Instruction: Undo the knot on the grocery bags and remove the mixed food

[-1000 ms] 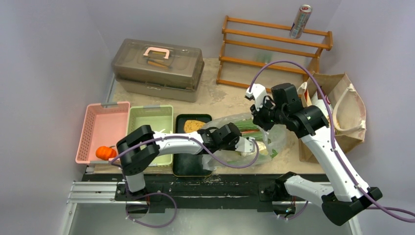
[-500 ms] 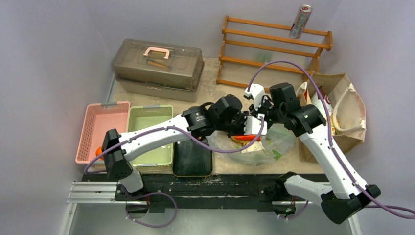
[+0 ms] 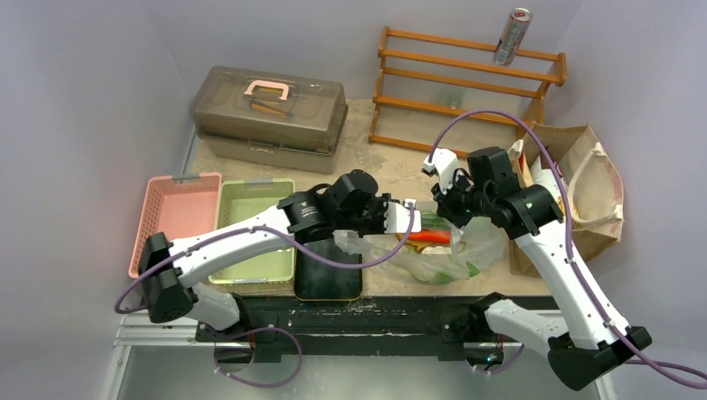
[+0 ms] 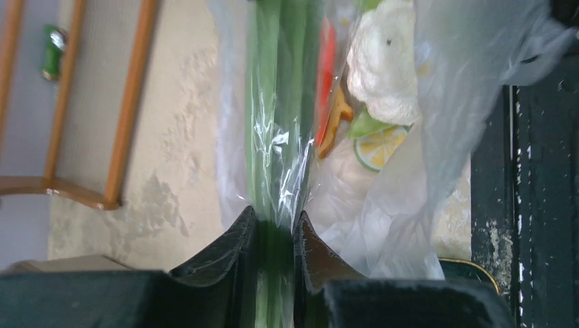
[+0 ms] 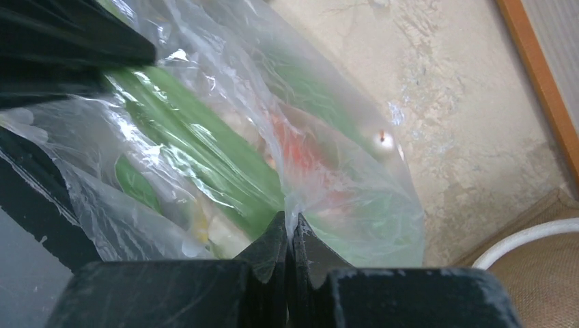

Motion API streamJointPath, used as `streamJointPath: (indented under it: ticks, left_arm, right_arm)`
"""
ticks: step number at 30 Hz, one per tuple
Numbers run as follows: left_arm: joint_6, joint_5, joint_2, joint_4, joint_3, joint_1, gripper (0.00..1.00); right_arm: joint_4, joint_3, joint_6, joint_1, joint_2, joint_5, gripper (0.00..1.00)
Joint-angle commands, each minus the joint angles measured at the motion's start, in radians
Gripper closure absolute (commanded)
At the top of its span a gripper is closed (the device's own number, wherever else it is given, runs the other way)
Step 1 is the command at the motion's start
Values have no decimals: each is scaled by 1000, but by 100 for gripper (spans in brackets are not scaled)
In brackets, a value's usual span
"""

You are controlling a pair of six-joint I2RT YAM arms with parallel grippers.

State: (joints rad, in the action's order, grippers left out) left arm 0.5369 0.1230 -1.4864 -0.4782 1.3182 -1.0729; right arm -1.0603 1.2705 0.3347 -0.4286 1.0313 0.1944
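Table (image 3: pixel 392 167) bears case (image 3: pixel 267 112), rack (image 3: pixel 467 86), black tray (image 3: pixel 329 275), plastic bag (image 3: pixel 450 254), cloth bag (image 3: pixel 592 192).

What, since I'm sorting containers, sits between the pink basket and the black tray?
A light green basket sits between the pink basket and black tray, in the top view.

The plastic bag (image 3: pixel 446 254) is seen as glossy, crinkled clear film; the cloth bag (image 3: pixel 597 193) as coarse brown weave; the rack (image 3: pixel 463 85) as smooth wood.

No legible txt, labels or nos. in view.
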Motion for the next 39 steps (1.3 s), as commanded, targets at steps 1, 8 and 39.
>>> streamJointPath:
  ticks: [1,8,39]
  left_arm:
    - [54,73,144,217,-17,-13,100]
    - [113,60,248,114,-96,109,100]
    - [-1095,222,180,458,-4,309,100]
  right_arm:
    - [-13,-23,25,13,-4,-29,100]
    - [-82,-22,144,112,-56,-51,100]
    - [47,37,105,346,4,226,100]
